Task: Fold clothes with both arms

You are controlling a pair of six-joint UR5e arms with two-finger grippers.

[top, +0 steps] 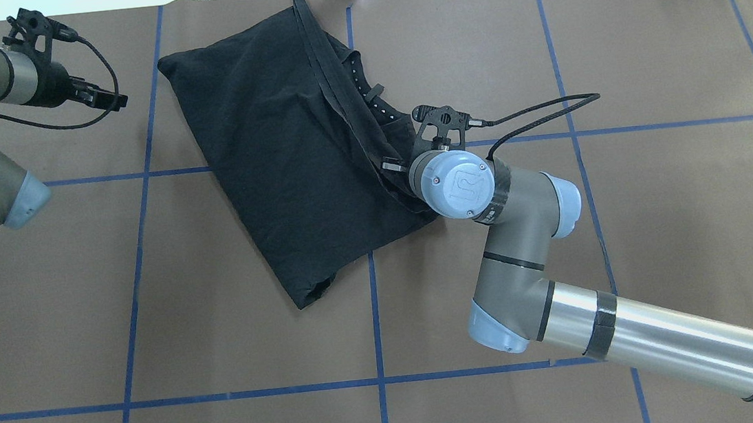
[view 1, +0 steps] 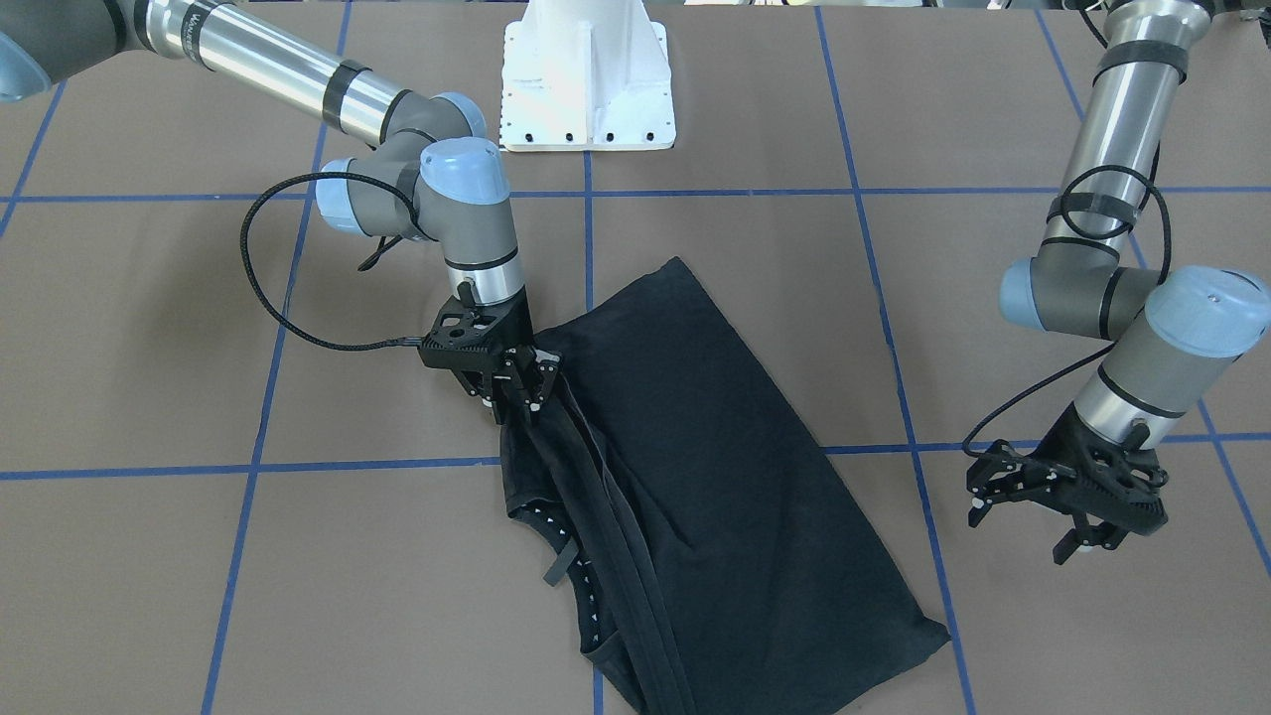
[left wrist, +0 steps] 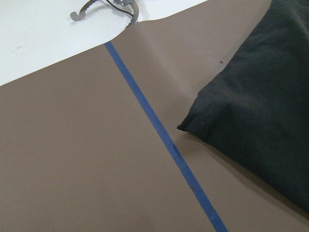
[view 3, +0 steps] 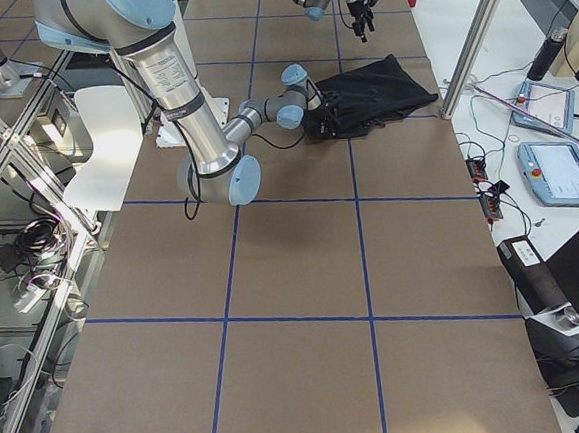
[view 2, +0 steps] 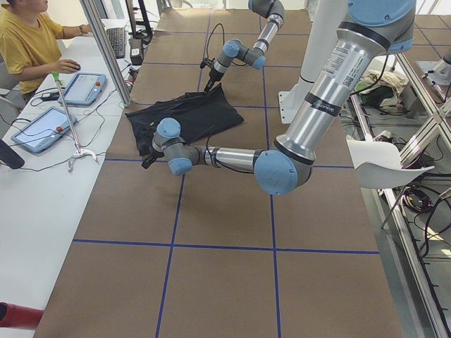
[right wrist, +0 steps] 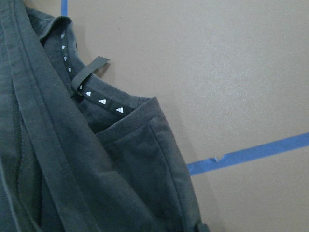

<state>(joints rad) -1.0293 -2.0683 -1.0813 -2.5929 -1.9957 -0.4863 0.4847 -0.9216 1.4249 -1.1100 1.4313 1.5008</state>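
One black T-shirt [view 1: 695,447], folded into a long slab, lies slantwise on the brown table [view 1: 149,556]. In the front-facing view it stretches toward 5 o'clock from the right gripper [view 1: 514,395], whose fingers are closing on its bunched edge. The left gripper [view 1: 1023,531], second of two, hangs spread wide, well apart at the shirt's 3 o'clock.

You're working in a robotics lab: the robot's left arm [view 1: 1122,149] and right arm [view 1: 298,70] stand at a white pedestal [view 1: 588,79] on a table [view 1: 745,149] papered brown and gridded with blue tape [view 1: 695,192]. Aluminium posts [view 2: 106,49] frame it, and a person [view 2: 25,42] is at the side desk [view 2: 28,225] with a keyboard [view 2: 116,42] and control tablets [view 2: 42,129].
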